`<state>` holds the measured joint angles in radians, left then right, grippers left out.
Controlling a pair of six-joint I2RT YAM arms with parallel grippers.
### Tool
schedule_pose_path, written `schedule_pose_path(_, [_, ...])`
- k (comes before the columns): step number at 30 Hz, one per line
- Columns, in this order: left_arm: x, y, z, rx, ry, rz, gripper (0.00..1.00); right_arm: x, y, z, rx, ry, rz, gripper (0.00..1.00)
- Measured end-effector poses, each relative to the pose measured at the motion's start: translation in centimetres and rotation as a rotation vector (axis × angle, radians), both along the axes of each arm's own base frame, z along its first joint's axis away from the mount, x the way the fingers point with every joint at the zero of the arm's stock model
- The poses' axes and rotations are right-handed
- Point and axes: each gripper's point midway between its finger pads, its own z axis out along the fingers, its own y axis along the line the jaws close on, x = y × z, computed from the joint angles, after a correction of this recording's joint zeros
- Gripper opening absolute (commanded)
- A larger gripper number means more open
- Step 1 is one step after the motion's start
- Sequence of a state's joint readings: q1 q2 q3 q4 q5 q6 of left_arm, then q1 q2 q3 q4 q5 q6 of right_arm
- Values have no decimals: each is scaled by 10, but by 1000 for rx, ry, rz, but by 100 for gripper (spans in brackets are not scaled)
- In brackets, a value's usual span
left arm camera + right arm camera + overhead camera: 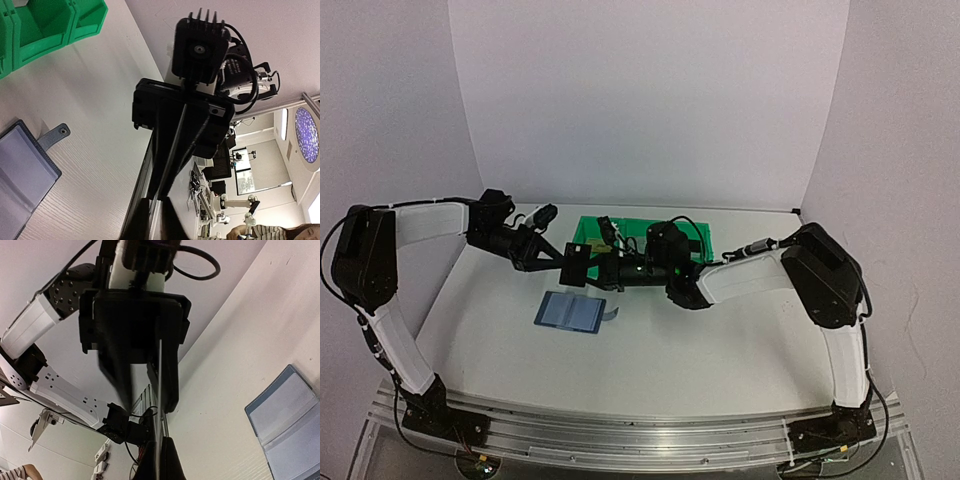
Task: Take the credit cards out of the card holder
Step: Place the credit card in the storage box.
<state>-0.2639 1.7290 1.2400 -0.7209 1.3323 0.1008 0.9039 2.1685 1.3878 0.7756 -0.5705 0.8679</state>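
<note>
Dark fingers [172,465] of the right tool [160,446] fill the bottom of the right wrist view, pressed together on the edge of one thin credit card [577,263], which stands on edge above the surface and looks dark from overhead. Facing it from the other side, the left tool [156,207] has the same card between its fingers, but they stand a little apart, with a gap showing beside the card. One card holder [570,312] lies opened flat on the surface [720,350], left of the middle and on the near-edge side of the two tools. It is dark blue at the border with paler blue-grey slotted panels inside, and its narrow tab [56,135], with a round snap, sticks out from one side. A second, gold-coloured card can be seen in the green bins. Green bins [620,228] stand near the middle of the far edge, and at least two joined compartments show in the left wrist view. From overhead, both tools and the right arm [750,275] cover the front of the bins.
</note>
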Motion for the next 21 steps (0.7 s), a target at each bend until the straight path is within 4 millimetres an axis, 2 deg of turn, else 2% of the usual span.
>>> schedule_pose_path(1, [1, 2, 5, -5, -35, -5, 62, -1, -1, -3, -16, -18, 6, 0])
schedule_pose_path(2, [3, 3, 12, -10, -67, -11, 73, -3, -2, -9, -48, -30, 13, 0])
schedule_pose_path(4, [11, 10, 27, -32, -197, -18, 81, -8, -7, -20, -128, -76, 33, 0])
schedule_pose_path(6, [21, 22, 46, -50, -368, -29, 84, -16, -12, -28, -218, -159, 68, 0])
schedule_pose_path(8, [28, 29, 61, -66, -527, -52, 82, -24, -16, -27, -297, -278, 115, 0])
schedule_pose_path(10, [29, 27, 71, -77, -659, -95, 80, -35, -17, -17, -356, -405, 166, 0])
schedule_pose_path(13, [8, 9, 65, -84, -776, -210, 80, -45, -16, 9, -396, -568, 218, 0])
schedule_pose_path(17, [-31, -13, 49, -121, -822, -352, 75, -54, -18, 41, -403, -706, 255, 0])
schedule_pose_path(21, [-39, -15, 53, -139, -847, -376, 62, -54, -22, 42, -435, -751, 268, 0])
